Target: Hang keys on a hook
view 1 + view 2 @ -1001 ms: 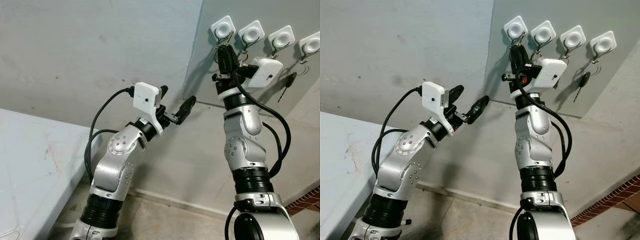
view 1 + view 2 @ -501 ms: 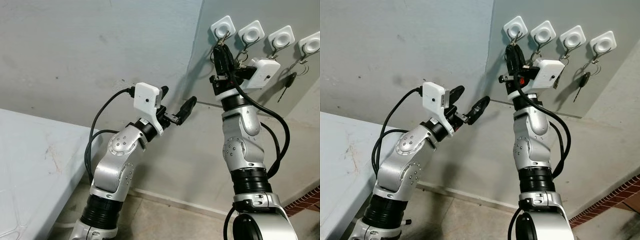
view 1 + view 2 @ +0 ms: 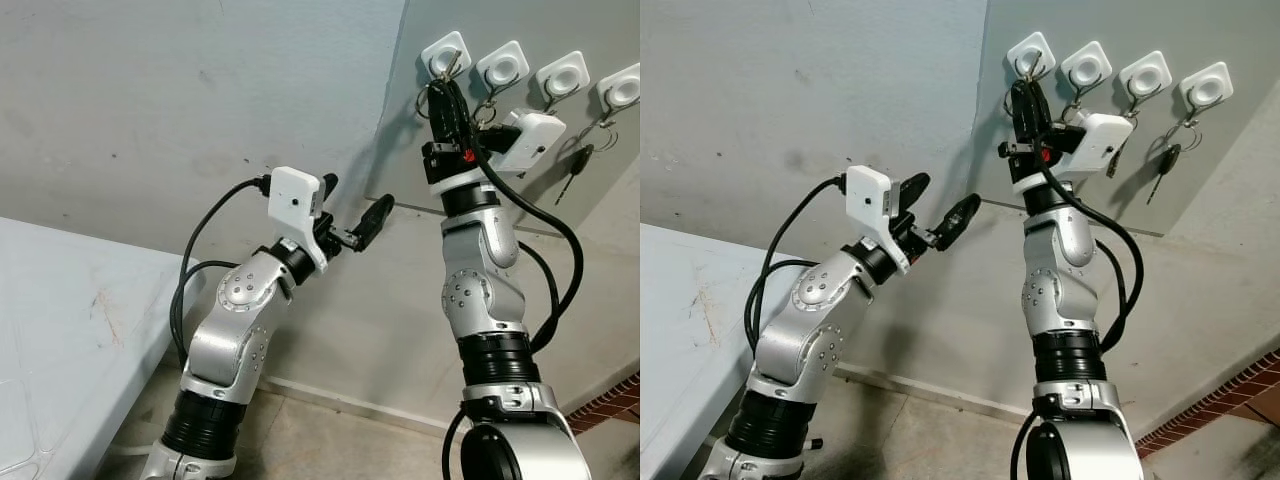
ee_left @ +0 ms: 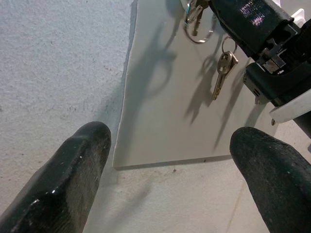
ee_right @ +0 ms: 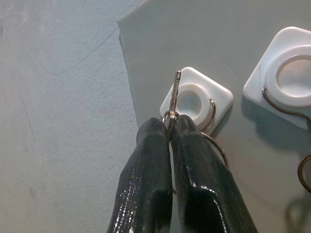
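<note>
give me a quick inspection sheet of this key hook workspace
surface: grey wall panel carrying four white hooks.
job's things: key pinched in front of the leftmost hook, ring not yet on its wire; a second key dangles below.
clutter: black key hanging from the rightmost hook.
hands: right hand shut on the key; left hand open, held apart mid-air.
cables: black cable looping from the left wrist camera.
surroundings: concrete wall, white table, brick edge.
</note>
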Available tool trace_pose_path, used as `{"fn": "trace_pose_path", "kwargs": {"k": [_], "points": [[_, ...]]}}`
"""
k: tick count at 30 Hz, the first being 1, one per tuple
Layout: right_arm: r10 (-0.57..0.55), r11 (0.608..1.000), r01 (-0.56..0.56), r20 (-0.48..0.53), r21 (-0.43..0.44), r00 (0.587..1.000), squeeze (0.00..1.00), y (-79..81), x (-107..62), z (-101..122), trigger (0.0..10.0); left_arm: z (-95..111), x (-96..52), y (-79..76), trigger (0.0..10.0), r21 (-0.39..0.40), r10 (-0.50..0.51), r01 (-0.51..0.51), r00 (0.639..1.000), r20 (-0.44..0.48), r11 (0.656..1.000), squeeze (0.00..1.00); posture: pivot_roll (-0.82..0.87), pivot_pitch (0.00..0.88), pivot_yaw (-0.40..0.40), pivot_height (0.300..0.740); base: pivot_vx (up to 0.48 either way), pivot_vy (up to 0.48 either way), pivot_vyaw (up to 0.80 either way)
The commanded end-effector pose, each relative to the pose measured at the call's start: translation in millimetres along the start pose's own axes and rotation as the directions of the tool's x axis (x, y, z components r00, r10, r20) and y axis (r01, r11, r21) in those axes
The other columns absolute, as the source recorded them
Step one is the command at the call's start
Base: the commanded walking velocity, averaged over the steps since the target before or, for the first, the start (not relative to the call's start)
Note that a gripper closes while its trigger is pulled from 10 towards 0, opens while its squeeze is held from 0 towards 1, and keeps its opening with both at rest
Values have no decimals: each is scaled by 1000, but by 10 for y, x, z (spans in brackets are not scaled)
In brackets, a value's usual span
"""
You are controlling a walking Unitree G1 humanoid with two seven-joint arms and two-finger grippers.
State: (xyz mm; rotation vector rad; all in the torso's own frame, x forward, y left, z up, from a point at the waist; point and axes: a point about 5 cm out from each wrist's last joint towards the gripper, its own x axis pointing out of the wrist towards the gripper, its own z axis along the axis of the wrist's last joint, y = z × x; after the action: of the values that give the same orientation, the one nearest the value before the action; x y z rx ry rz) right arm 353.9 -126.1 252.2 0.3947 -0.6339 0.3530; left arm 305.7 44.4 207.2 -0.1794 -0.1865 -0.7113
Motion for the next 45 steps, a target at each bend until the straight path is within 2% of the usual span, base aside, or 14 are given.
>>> {"fn": "trace_pose_path", "kwargs": {"k": [1, 18, 36, 37, 45], "points": [[17, 1000, -17, 65, 9, 998, 0, 36, 91, 140, 10000, 30, 7, -46, 10000, -4, -15, 15, 1000, 8, 1000, 0, -13, 17, -48, 740, 0, 0, 0], [-113, 993, 114, 9, -18, 994, 0, -35, 136, 92, 10000, 48, 15, -47, 10000, -13, -12, 13, 1000, 16, 1000, 0, -15, 21, -49, 740, 0, 0, 0], [-140, 990, 140, -5, -12, 990, 0, -89, 59, 61, 10000, 54, 19, -54, 10000, -27, -14, 14, 1000, 16, 1000, 0, -16, 18, -46, 740, 0, 0, 0], [-142, 990, 141, -8, -9, 990, 1000, -91, 53, 55, 10000, 55, 21, -57, 10000, -29, -14, 15, 1000, 16, 999, 0, -17, 19, -43, 740, 0, 0, 0], [-135, 991, 135, -6, 2, 991, 1000, -80, 53, 54, 10000, 55, 26, -66, 10000, -33, -17, 17, 1000, 15, 999, 0, -17, 18, -42, 740, 0, 0, 0]]}}
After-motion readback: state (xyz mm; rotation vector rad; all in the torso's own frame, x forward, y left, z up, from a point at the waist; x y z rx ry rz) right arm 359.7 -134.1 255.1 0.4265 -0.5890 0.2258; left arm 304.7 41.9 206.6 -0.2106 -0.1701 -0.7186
